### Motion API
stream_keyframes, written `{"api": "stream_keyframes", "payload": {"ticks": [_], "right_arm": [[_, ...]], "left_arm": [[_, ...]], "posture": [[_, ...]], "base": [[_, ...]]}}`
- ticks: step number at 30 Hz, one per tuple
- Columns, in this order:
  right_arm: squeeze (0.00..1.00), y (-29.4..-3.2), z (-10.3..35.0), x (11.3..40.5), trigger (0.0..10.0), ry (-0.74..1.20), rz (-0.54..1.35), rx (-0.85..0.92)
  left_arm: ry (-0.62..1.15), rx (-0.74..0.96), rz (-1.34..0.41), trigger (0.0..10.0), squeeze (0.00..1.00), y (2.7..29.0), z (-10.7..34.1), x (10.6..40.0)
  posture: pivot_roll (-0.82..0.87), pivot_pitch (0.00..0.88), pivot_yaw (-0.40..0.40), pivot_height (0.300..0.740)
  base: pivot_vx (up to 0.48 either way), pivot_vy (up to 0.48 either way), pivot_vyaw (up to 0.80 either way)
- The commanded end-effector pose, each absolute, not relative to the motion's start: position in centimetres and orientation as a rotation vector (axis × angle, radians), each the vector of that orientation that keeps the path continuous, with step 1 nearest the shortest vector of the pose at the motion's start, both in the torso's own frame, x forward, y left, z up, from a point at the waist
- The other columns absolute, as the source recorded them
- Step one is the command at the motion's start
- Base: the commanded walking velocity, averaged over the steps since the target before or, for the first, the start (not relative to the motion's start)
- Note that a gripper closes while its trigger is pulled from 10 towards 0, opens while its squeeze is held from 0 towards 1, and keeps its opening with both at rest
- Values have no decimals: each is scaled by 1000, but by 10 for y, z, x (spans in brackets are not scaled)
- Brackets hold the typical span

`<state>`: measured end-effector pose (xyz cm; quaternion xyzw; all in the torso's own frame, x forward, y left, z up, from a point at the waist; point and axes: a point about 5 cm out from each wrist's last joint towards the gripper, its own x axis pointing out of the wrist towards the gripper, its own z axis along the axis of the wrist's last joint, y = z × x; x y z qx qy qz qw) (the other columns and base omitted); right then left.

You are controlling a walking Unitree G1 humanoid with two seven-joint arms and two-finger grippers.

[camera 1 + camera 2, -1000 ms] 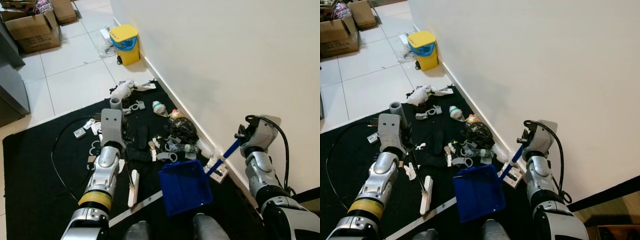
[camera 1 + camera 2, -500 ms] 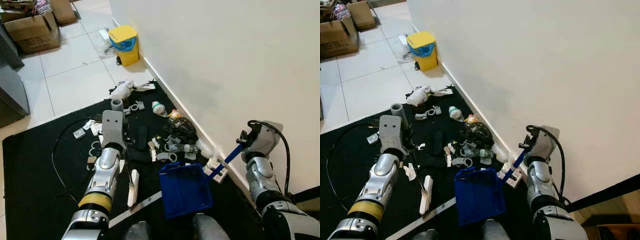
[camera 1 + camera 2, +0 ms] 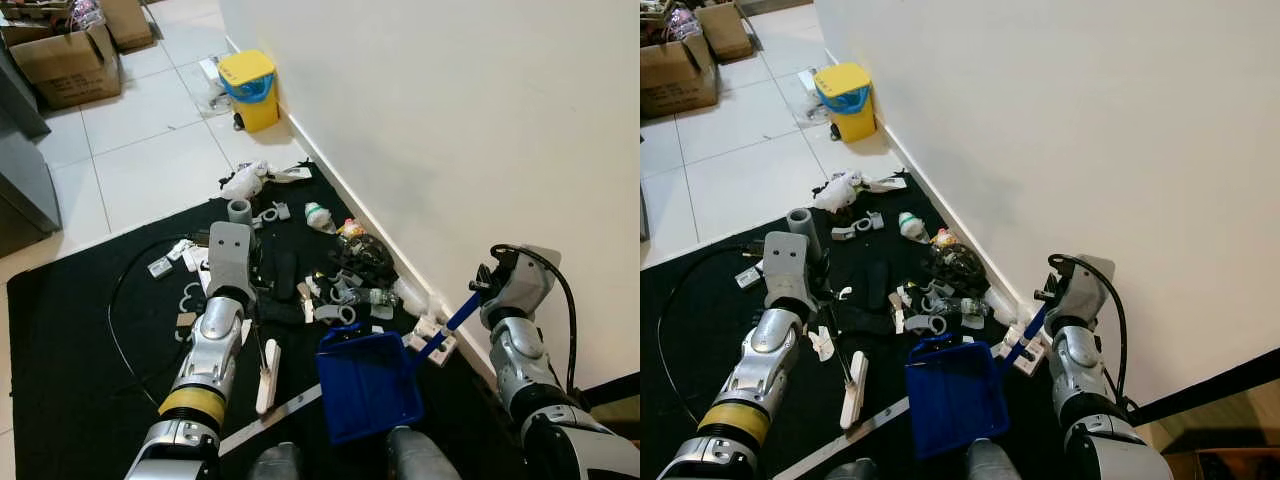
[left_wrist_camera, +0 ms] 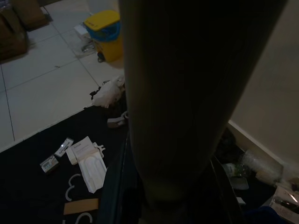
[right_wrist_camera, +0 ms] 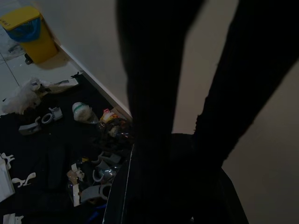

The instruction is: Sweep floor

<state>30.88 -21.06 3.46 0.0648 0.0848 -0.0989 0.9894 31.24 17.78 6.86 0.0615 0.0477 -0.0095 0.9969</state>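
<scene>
Along white wall (image 3: 420, 120): black mat (image 3: 60, 360), littered; tiled floor (image 3: 140, 150) beyond.

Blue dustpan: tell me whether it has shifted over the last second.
Yes, slightly. The blue dustpan has slid back toward the robot's feet, its front edge no nearer the grey pieces than a second ago.

Place: a room in a home, used for storage.
Floor: pale tiles (image 3: 130, 150), black mat (image 3: 70, 380) at 6 o'clock.
Wall: plain white wall (image 3: 450, 120) at 2 o'clock.
Clues: yellow bin (image 3: 248, 88) at 12 o'clock, cardboard boxes (image 3: 68, 60) at 11 o'clock.
</scene>
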Motion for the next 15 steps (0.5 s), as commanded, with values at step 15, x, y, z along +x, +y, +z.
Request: {"api": "stream_keyframes", "payload": {"ticks": [15], "right_arm": [[0,-209,32,306,10000,171,-194,125]], "left_arm": [[137,110,2,10000,0,179,59,308]], "posture": [[15,73,9,740]], "base": [[0,0,0]]}}
